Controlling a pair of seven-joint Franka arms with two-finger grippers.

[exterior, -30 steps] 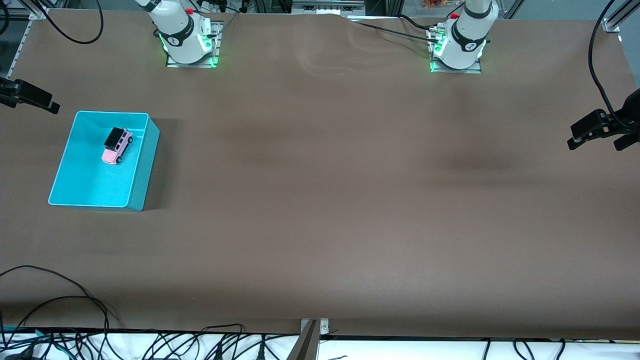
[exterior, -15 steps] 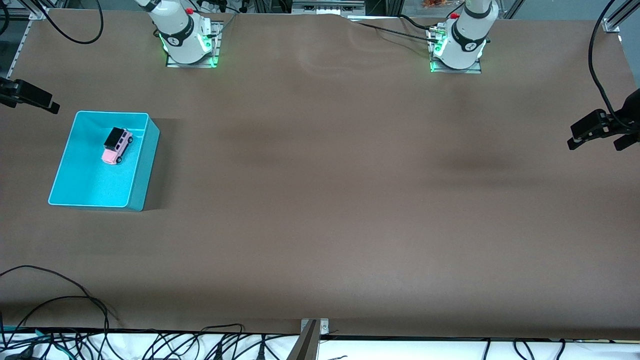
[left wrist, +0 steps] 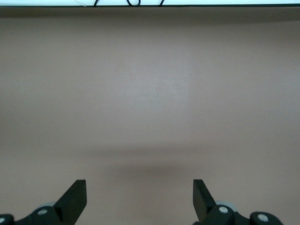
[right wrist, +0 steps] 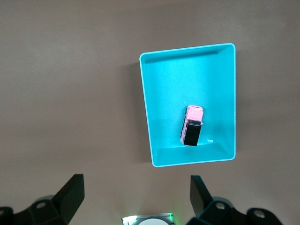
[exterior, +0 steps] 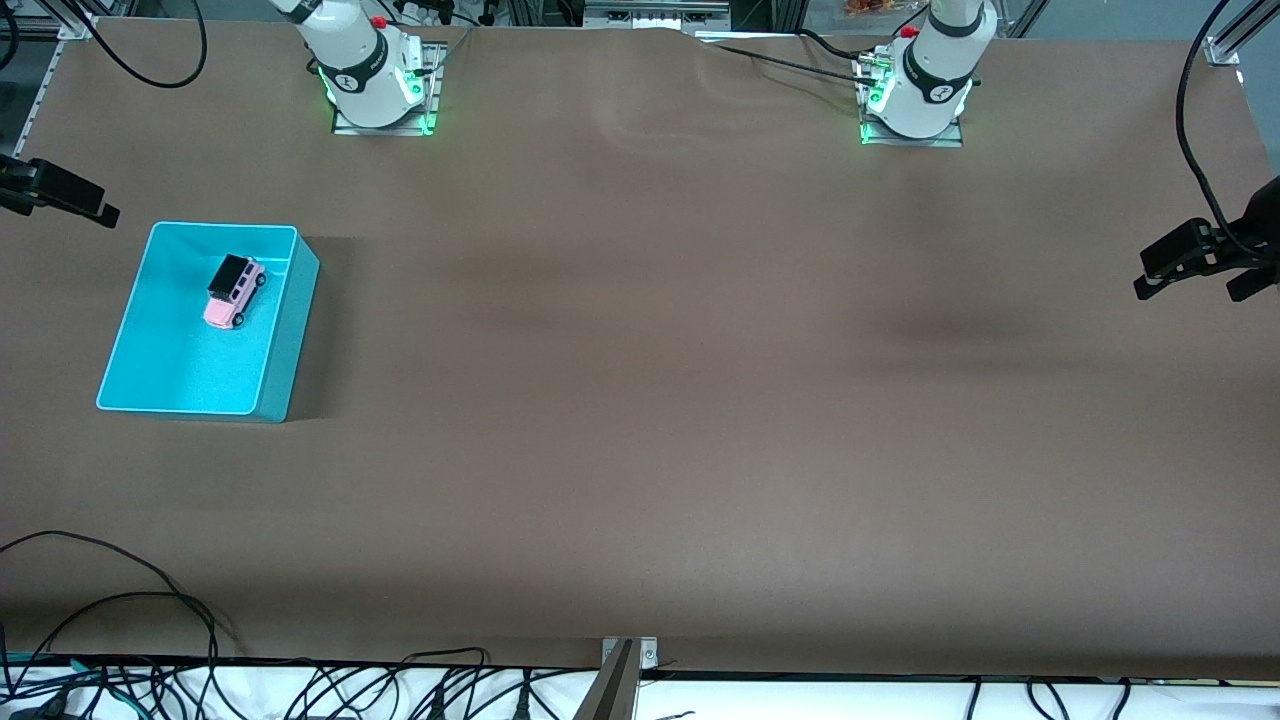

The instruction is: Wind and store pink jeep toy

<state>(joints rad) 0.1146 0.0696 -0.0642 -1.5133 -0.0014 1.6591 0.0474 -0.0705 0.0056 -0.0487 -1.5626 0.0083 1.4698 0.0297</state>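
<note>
Pink jeep toy [exterior: 236, 292] inside turquoise bin [exterior: 140, 385].

One pink jeep toy [exterior: 235, 291] sits in one turquoise bin [exterior: 285, 340] on the single brown table [exterior: 700, 400]. Two arm bases stand along its edge. Each wrist view shows one gripper, so two: left gripper [left wrist: 139, 199], right gripper [right wrist: 137, 196]. Loose cables number perhaps a dozen.

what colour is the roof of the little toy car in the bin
Black, on the pink jeep toy; the right wrist view shows it best.
</note>
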